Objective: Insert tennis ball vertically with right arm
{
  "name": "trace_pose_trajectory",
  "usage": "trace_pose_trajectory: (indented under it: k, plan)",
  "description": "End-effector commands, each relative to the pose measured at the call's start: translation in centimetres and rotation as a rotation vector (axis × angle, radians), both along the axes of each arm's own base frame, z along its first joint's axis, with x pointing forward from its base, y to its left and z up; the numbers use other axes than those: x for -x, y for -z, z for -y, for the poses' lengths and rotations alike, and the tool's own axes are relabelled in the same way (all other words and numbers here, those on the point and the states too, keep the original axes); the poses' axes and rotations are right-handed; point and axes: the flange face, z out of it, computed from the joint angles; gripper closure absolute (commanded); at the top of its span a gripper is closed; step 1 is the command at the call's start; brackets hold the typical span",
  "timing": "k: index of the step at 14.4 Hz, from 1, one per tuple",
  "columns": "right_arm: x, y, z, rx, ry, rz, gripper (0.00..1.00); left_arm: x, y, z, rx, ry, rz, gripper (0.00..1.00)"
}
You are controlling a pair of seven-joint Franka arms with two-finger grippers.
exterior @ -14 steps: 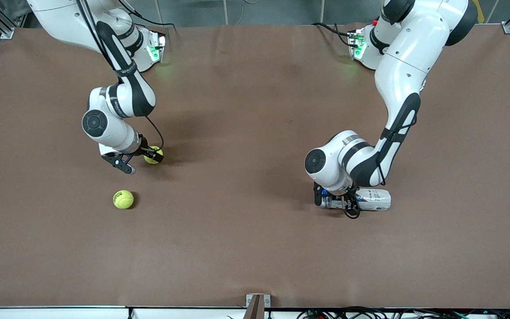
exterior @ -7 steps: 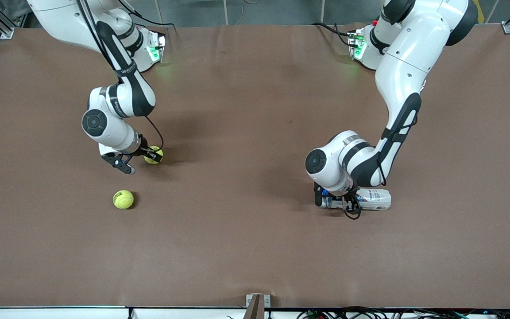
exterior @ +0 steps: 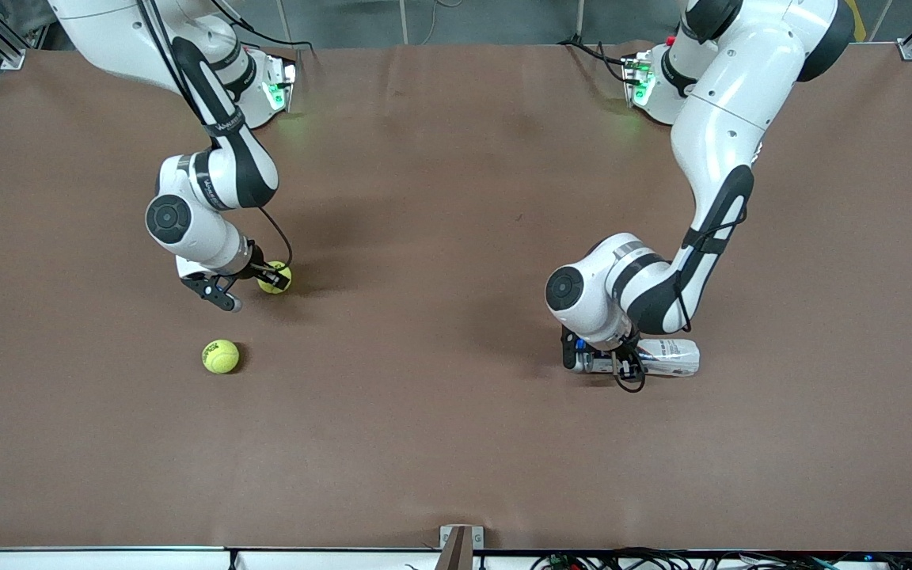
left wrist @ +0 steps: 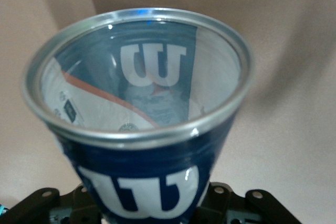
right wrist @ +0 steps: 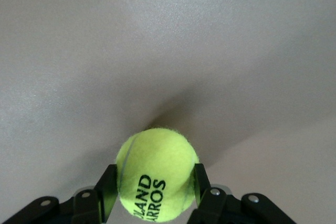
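My right gripper [exterior: 264, 279] is low at the table, shut on a yellow tennis ball [exterior: 277, 276]. In the right wrist view the ball [right wrist: 156, 174] sits snug between the two black fingers [right wrist: 108, 188] of that gripper [right wrist: 155, 190]. A second tennis ball [exterior: 220, 356] lies loose on the table, nearer to the front camera. My left gripper [exterior: 603, 362] is shut on a blue and white ball can [exterior: 666, 356] that lies on its side on the table. In the left wrist view the can [left wrist: 142, 129] shows its open silver rim, and it hides my left gripper's [left wrist: 144, 211] fingers.
The brown table [exterior: 440, 412] stretches between the two arms. A small metal bracket [exterior: 461, 538] sits at the table's front edge.
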Motion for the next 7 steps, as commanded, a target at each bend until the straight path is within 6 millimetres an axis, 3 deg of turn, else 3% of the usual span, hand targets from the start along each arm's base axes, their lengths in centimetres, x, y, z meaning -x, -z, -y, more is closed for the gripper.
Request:
trace_pose_trajectory:
  k: [1, 4, 5, 7]
  plan:
    - [0.2, -0.7, -0.4, -0.015, 0.021, 0.015, 0.96, -0.5, -0.2, -0.1, 0.003, 0.017, 0.005, 0.41]
    - [-0.2, -1.5, -0.7, -0.015, 0.064, 0.025, 1.0, -0.5, -1.7, 0.8, 0.017, 0.019, 0.03, 0.41]
    - [-0.3, -1.7, -0.8, -0.016, 0.072, 0.029, 1.0, -1.1, -3.1, 1.2, 0.037, 0.012, 0.048, 0.41]
    - [-0.7, -2.3, -1.4, -0.018, 0.099, 0.039, 1.0, -1.6, -6.7, 3.8, 0.157, -0.024, 0.056, 0.42]
